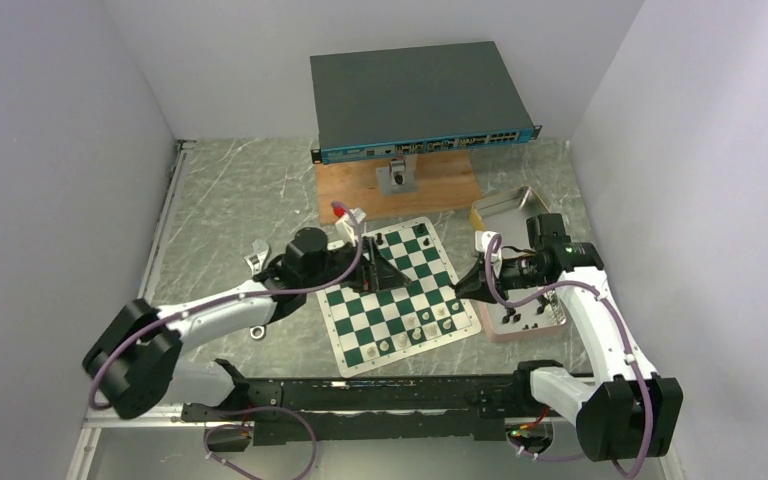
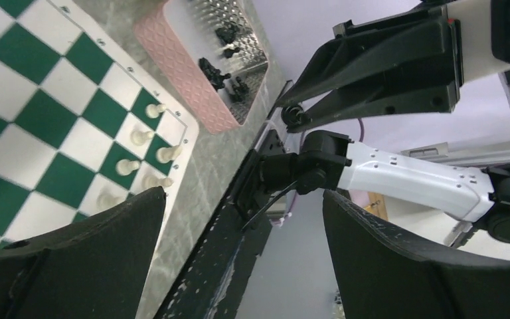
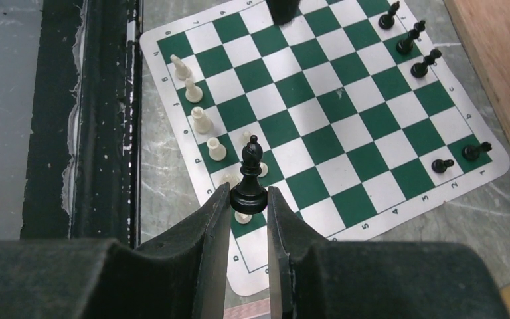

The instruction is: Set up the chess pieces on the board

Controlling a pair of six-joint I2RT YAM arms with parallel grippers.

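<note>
The green-and-white board [image 1: 400, 300] lies mid-table. White pieces [image 3: 202, 119] line its near edge, and a few black chess pieces [image 3: 408, 36] stand along the far side. My right gripper [image 3: 248, 199] is shut on the base of a black bishop [image 3: 250, 174], held tipped over above the board's right edge beside the white row. In the top view the right gripper [image 1: 462, 287] hovers at the board's right edge. My left gripper [image 1: 382, 268] hangs over the board's middle, open and empty [image 2: 244, 196]. More black pieces [image 2: 222, 66] lie in the pink tray [image 2: 179, 60].
The pink tray [image 1: 532, 322] sits right of the board under the right arm. A yellow tin [image 1: 505, 208] stands behind it. A network switch [image 1: 420, 100] on a wooden plank [image 1: 440, 185] fills the back. The black rail [image 1: 360, 395] runs along the near edge.
</note>
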